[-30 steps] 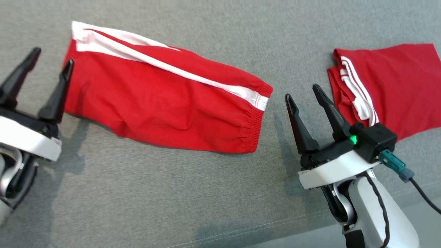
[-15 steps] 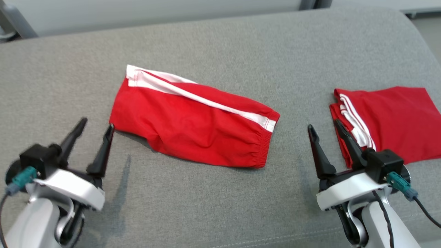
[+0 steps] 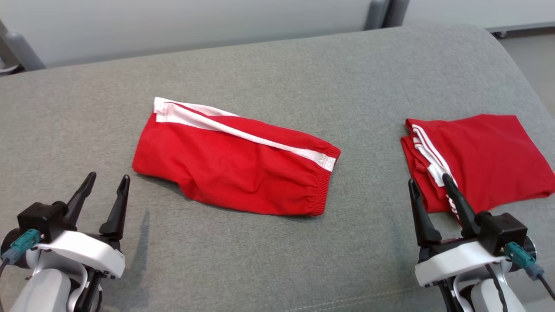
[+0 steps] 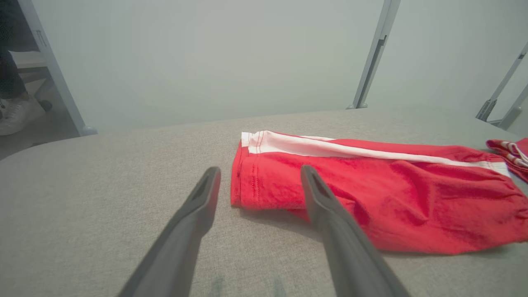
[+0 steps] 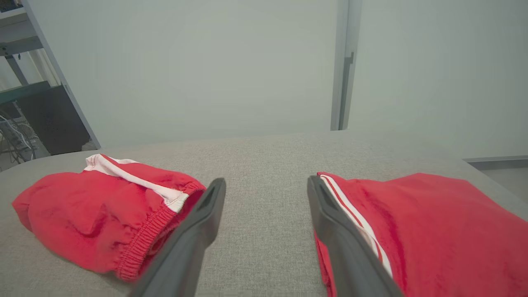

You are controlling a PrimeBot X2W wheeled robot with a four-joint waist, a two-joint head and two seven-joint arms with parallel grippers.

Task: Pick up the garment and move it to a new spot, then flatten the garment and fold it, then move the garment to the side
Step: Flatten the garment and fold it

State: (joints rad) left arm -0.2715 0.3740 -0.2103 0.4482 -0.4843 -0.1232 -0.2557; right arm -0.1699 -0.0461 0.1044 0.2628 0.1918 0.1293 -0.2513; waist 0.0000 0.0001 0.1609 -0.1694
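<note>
Red shorts with a white side stripe (image 3: 234, 167) lie folded in the middle of the grey cushion (image 3: 269, 78), elastic waistband toward the right. In the left wrist view the shorts (image 4: 371, 198) lie just beyond the fingers, and in the right wrist view they (image 5: 103, 210) sit at lower left. My left gripper (image 3: 105, 182) is open at lower left, short of the shorts' left hem, with nothing between its fingers. My right gripper (image 3: 429, 184) is open at lower right, beside a second folded garment.
A second red garment with white stripes (image 3: 481, 158) lies folded at the right of the cushion, and appears as well in the right wrist view (image 5: 429, 231). A pale wall panel (image 3: 195, 21) runs behind the cushion. A person's white shoe (image 4: 16, 115) stands on the floor at far left.
The head camera has lifted and pulled back, so more of the cushion and the wall show. Both grippers sit lower in the picture, farther from the shorts, still open. The shorts lie unmoved.
</note>
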